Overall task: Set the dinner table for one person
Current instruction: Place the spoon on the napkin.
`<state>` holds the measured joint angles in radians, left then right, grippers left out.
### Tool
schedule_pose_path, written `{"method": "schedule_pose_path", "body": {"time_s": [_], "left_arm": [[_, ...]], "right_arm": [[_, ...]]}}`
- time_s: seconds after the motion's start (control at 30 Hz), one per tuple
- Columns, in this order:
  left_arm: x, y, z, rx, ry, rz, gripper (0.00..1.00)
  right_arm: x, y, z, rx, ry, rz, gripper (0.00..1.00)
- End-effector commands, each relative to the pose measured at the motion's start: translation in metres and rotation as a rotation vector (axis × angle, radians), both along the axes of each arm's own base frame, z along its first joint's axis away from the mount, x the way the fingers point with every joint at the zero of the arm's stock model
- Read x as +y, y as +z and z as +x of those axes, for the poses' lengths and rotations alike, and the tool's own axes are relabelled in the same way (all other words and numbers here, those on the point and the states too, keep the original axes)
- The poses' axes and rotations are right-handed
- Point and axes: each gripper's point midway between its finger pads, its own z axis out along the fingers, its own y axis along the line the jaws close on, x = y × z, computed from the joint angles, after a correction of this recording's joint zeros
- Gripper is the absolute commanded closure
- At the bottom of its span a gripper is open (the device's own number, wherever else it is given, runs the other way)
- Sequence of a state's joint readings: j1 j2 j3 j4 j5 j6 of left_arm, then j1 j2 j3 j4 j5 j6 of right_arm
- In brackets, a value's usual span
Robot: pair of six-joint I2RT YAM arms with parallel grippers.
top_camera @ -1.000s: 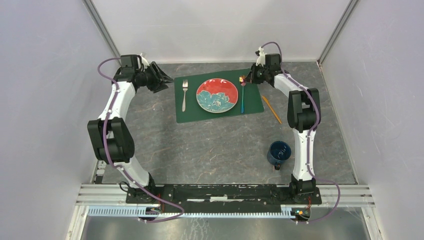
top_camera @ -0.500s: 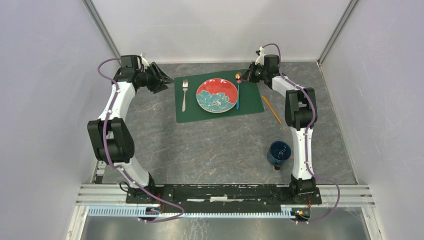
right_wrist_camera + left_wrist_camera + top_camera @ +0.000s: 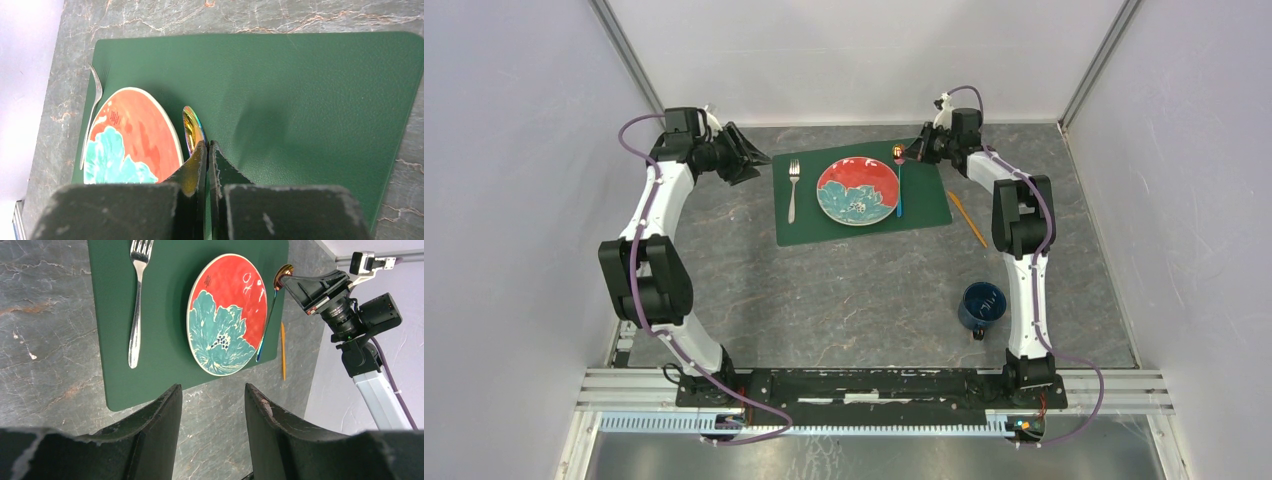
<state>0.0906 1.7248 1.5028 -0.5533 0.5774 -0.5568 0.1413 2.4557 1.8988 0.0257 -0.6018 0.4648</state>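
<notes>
Stretching far forward, right arm (image 3: 1021,210) pushes the spoon (image 3: 899,195) with its shut jaws towards the plate (image 3: 858,190); left jaws parted, empty.

Left arm (image 3: 656,205) and right arm (image 3: 1030,300) share white links, black joints, purple cables (image 3: 623,135), black end effector fingers (image 3: 150,435).

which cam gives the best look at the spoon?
Left wrist: the spoon shows whole and large, iridescent bowl to blue handle, beside the plate. Top external shows it whole but tiny. Right wrist shows only the bowl, ahead of the right claw shut beside it.
</notes>
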Motion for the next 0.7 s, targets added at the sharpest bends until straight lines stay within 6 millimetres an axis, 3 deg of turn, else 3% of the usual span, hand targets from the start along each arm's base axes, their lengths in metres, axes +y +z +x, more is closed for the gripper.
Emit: {"method": "schedule_pose_path", "body": {"time_s": [0.0, 0.37, 0.67], "left_arm": [[0.002, 0.011, 0.005, -0.033, -0.024, 0.006, 0.44], [0.001, 0.012, 0.006, -0.033, -0.047, 0.013, 0.44], [0.002, 0.01, 0.007, -0.031, -0.057, 0.019, 0.44]], "right_arm": [[-0.004, 0.02, 0.011, -0.078, 0.022, -0.006, 0.99], [-0.033, 0.015, 0.003, -0.058, 0.015, -0.059, 1.0], [-0.034, 0.005, 0.005, -0.047, 0.006, -0.055, 1.0]]}}
